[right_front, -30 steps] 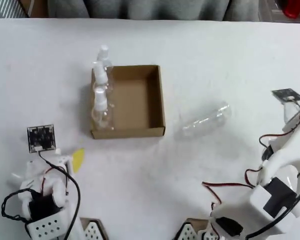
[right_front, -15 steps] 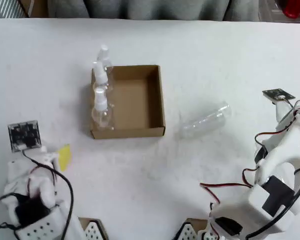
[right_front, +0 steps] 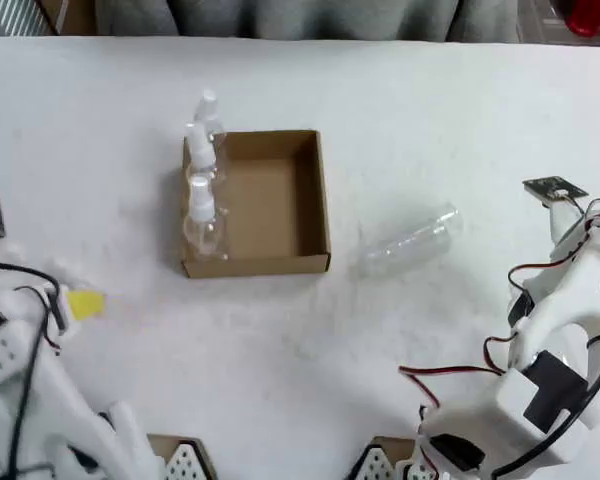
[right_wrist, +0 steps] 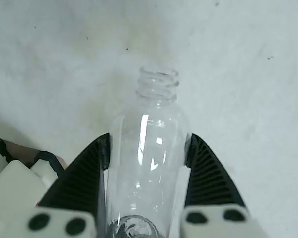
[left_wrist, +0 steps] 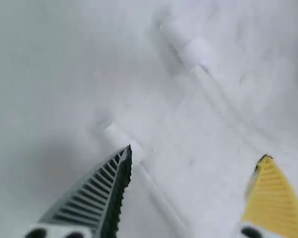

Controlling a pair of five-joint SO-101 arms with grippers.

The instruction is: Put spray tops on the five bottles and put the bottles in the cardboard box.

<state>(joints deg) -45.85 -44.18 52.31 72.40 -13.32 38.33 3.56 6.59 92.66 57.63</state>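
The cardboard box (right_front: 270,200) sits mid-table. Three bottles with spray tops (right_front: 201,215) stand in a row along its left wall. A clear uncapped bottle (right_front: 410,241) lies on the table to the right of the box. My left gripper (left_wrist: 193,156) is open just above the table at the far left, its yellow finger (right_front: 83,303) showing from above. Two loose spray tops with tubes lie under it, one (left_wrist: 120,141) at the black fingertip, the other (left_wrist: 187,44) farther off. My right gripper (right_wrist: 149,139) is shut on another uncapped clear bottle (right_wrist: 156,124), neck pointing away.
The right arm's body (right_front: 540,390) and red wires fill the near right corner. The left arm (right_front: 20,370) takes up the near left corner. Bare white table lies between the box and the arms.
The left arm has swung left, away from the box, to the table's left edge. The right arm shifted slightly and then held still.
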